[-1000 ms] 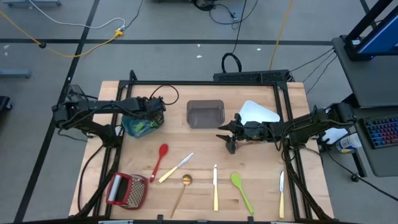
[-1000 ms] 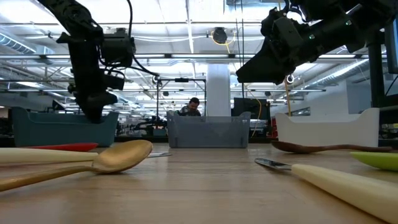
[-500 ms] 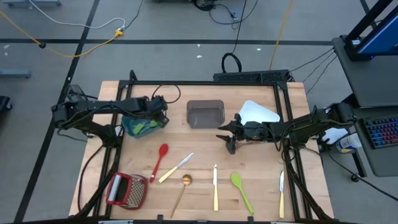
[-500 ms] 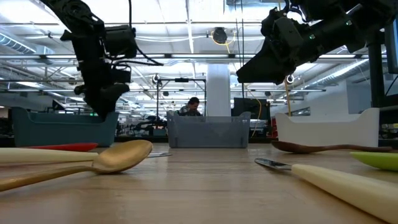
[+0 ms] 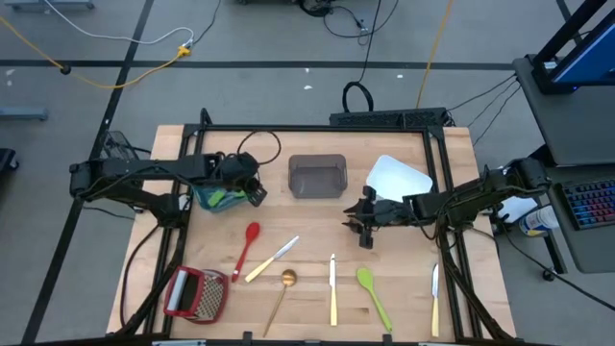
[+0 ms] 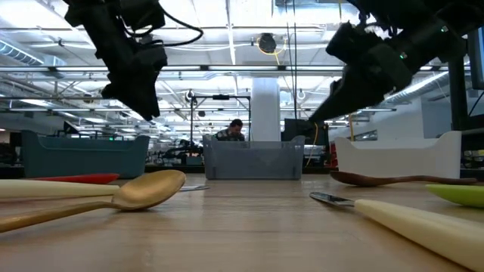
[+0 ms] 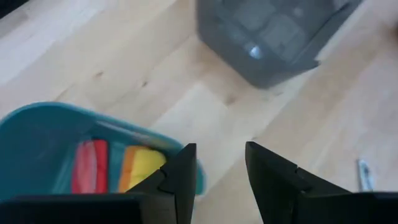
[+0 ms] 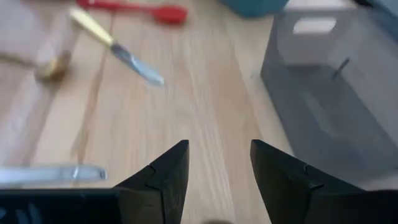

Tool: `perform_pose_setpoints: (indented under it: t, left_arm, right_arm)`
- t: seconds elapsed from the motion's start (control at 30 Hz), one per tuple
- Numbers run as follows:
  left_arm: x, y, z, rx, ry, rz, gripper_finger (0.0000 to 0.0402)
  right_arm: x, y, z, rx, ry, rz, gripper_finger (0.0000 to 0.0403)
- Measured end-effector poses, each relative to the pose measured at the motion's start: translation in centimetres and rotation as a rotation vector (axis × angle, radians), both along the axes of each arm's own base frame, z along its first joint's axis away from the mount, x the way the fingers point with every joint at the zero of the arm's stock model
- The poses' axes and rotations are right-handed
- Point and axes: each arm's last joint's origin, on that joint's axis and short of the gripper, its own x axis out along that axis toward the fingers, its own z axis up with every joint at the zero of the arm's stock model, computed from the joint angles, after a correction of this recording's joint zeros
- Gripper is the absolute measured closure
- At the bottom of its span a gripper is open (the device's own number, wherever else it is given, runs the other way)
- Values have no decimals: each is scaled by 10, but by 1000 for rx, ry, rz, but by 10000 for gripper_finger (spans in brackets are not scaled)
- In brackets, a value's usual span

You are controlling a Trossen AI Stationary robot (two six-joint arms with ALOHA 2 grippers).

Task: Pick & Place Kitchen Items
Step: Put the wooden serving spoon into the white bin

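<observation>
Across the table's near half, the utensils are spread: a red spoon (image 5: 248, 247), a cream-handled knife (image 5: 272, 259), a gold spoon (image 5: 282, 290), a second knife (image 5: 332, 287), a green spoon (image 5: 373, 295) and a third knife (image 5: 434, 300). Green and yellow pieces are seen inside the teal bin (image 5: 204, 199), beside which the left gripper (image 5: 256, 189) is held released and empty. The right gripper (image 5: 363, 228), likewise spread and empty, is poised between the grey bin (image 5: 317, 177) and white bin (image 5: 399, 176). A red-framed grater (image 5: 196, 294) occupies the near-left corner.

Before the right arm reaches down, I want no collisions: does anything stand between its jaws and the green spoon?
Nothing visible does. The right gripper hangs open above a brown wooden spoon, and the green silicone spoon lies nearer the table's front edge with only bare board between.
</observation>
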Motion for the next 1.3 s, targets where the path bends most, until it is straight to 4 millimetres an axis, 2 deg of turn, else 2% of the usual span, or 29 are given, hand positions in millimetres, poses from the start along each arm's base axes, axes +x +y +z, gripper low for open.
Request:
perform_pose_setpoints:
  t: [0.3, 0.57, 1.3]
  left_arm:
    - [9, -29, 4, 13, -55, -141, 259]
    - [13, -33, 7, 36, -99, -181, 259]
    - [13, -31, 7, 78, -100, -148, 259]
  right_arm:
    - [-16, -4, -19, -9, 247, -29, 238]
    - [-34, -8, -33, 118, 498, -38, 238]
    - [-43, -10, -37, 82, 588, -72, 238]
